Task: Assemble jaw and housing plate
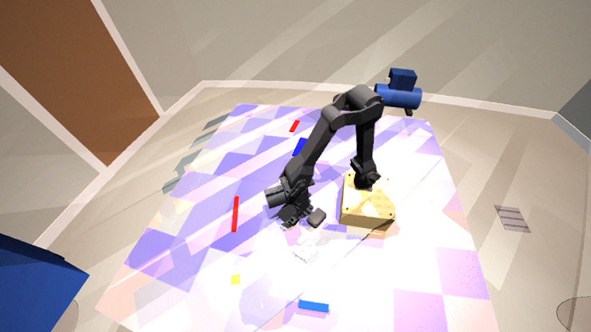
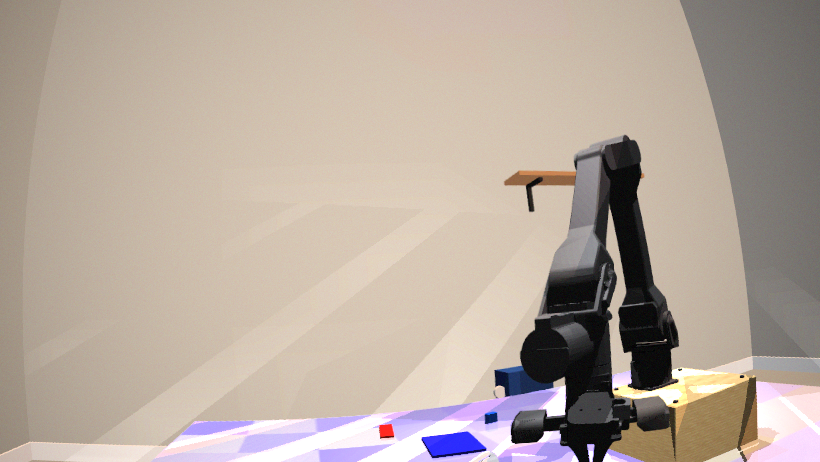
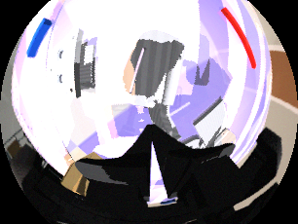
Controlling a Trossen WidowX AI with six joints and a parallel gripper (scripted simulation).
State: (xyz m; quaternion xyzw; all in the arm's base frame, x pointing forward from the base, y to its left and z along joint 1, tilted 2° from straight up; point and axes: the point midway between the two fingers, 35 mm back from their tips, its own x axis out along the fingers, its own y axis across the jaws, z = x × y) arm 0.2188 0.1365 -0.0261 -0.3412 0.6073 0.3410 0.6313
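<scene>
top view | claw (image 1: 290, 224) (image 2: 593, 452) (image 3: 150, 128): pressed together, nothing visibly pinched; white part (image 1: 305, 252): 5 o'clock from it; red bar (image 1: 235, 214) (image 3: 241, 39): 9 o'clock

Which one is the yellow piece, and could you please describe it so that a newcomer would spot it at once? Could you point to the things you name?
On the patterned table (image 1: 421, 328), find the long red bar (image 1: 235, 214) (image 3: 240, 36) and the light-blue bar (image 1: 312, 306) (image 3: 39, 38). Between them in the top view lies a small, flat, squarish piece (image 1: 235, 279), the only bright yellow one.
</scene>
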